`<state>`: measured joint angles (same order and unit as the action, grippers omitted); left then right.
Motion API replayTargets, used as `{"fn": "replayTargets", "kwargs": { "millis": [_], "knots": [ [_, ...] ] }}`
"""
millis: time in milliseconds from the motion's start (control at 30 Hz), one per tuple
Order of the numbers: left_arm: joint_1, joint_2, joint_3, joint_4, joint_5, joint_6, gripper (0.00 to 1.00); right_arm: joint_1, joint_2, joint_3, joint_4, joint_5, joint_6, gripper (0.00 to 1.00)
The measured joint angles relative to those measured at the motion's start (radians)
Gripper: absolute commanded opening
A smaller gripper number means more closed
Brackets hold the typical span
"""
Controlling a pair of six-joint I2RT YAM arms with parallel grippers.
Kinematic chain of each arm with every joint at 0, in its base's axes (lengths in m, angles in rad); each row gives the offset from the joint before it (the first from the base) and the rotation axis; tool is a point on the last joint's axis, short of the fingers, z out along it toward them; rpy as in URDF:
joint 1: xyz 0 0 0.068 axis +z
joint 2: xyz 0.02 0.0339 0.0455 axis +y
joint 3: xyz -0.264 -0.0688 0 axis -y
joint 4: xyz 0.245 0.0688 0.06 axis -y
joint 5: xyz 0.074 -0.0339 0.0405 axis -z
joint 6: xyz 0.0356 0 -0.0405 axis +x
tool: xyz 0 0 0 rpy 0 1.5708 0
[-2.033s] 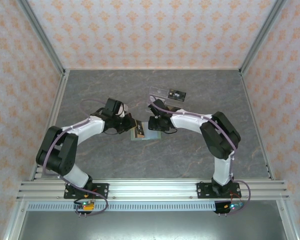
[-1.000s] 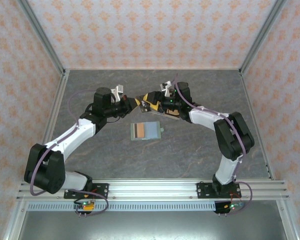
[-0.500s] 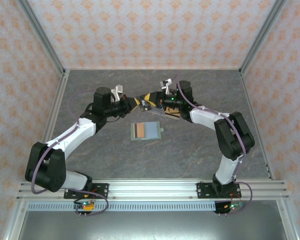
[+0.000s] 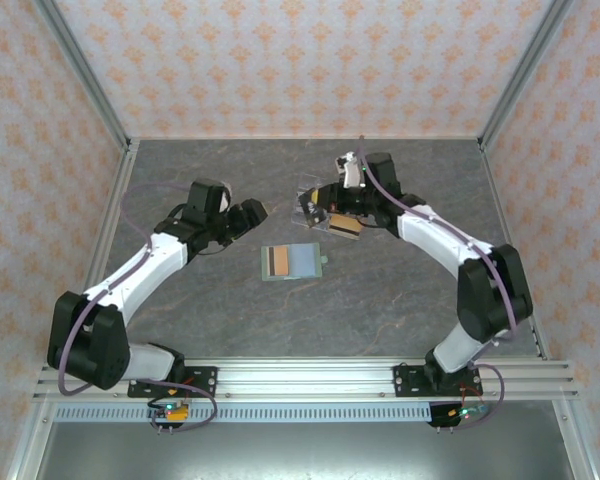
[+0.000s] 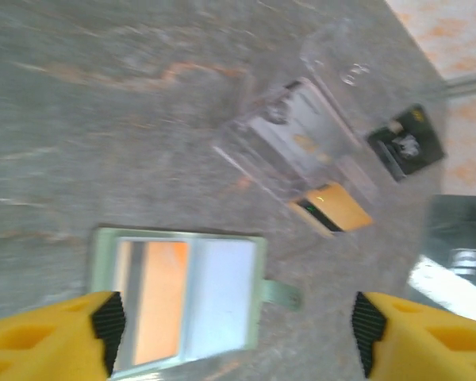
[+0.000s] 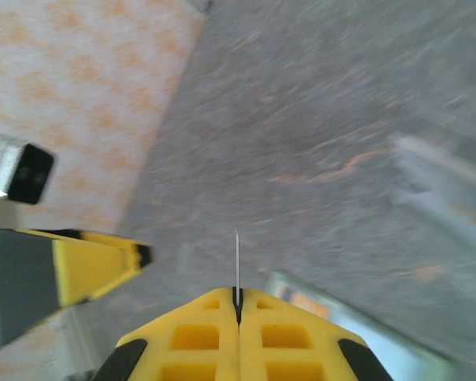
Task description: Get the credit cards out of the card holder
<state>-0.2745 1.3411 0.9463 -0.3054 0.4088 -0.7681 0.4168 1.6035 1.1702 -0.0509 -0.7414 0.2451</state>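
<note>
Table [image 4: 400, 290]: smooth matt grey stone-look top with faint rusty veins. Card holder [image 5: 182, 294]: soft matt pale green, smoother blue-grey inner face; the orange card [image 5: 160, 298] in it looks like slick plastic. Acrylic stand [image 5: 293, 151]: clear glossy plastic, catches glare. Left hand [image 5: 234, 333] and right hand [image 6: 237, 305]: matt yellow moulded plastic; black ribbed pads [image 5: 107, 321] on the left. Thin card [image 6: 236, 262] pinched in the right hand is edge-on, finish unclear. Arm shells [image 4: 145, 268]: glossy white. Rail [image 4: 300, 378]: brushed metal. Walls [image 4: 300, 60]: printed paper look.
</note>
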Motion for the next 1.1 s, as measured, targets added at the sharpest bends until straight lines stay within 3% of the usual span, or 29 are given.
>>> {"fn": "replayTargets", "kwargs": {
  "millis": [200,333,667,900,1100],
  "knots": [
    [0.042,-0.080,-0.007,-0.103,-0.104,0.089,0.98,-0.007,-0.048,0.109,-0.216,0.208,-0.372,0.00],
    [0.048,-0.102,-0.017,-0.123,-0.143,0.123,1.00,-0.012,-0.008,0.213,-0.326,0.256,-0.615,0.00],
    [0.048,-0.118,-0.040,-0.160,-0.159,0.142,1.00,-0.114,0.257,0.488,-0.520,0.243,-1.049,0.00],
    [0.048,-0.121,-0.041,-0.163,-0.156,0.141,1.00,-0.200,0.379,0.665,-0.664,0.150,-1.216,0.00],
    [0.048,-0.121,-0.040,-0.166,-0.156,0.141,1.00,-0.216,0.419,0.742,-0.750,0.079,-1.306,0.00]
  ]
}}
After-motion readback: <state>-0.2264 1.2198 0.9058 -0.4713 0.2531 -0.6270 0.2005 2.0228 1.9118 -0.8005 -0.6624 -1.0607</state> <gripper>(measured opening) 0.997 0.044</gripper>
